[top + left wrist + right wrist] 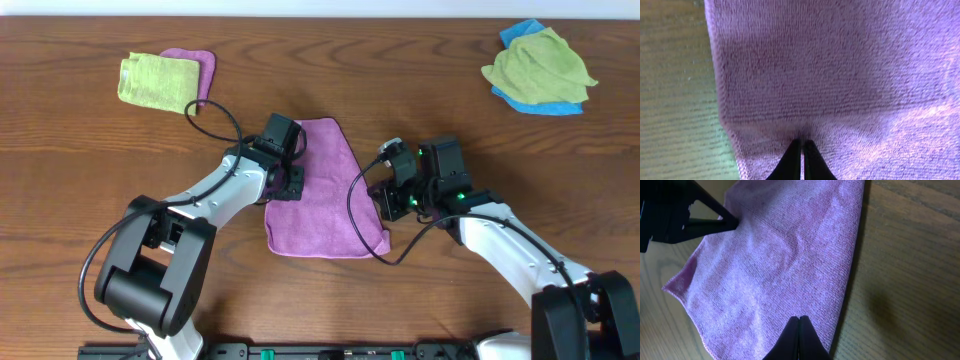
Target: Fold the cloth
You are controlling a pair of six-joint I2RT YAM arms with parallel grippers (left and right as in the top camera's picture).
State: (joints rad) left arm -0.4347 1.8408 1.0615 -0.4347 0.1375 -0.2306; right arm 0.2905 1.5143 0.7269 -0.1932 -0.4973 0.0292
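The cloth (320,195), a lilac fuzzy towel, lies in the middle of the wooden table, narrow at the far end and wider toward me. My left gripper (296,187) is shut, its tips down on the cloth's left part (840,65); the left wrist view shows the fingers (802,141) together with only a thin slit, and I cannot tell if fabric is pinched. My right gripper (384,214) is shut at the cloth's right edge. In the right wrist view its closed tips (799,317) sit over the cloth (790,255), with the left gripper (732,222) opposite.
A lime-green cloth (158,80) lies on another purple one (202,64) at the back left. A second lime-green cloth (540,65) lies over a blue cloth (520,35) at the back right. Black cables loop beside both wrists.
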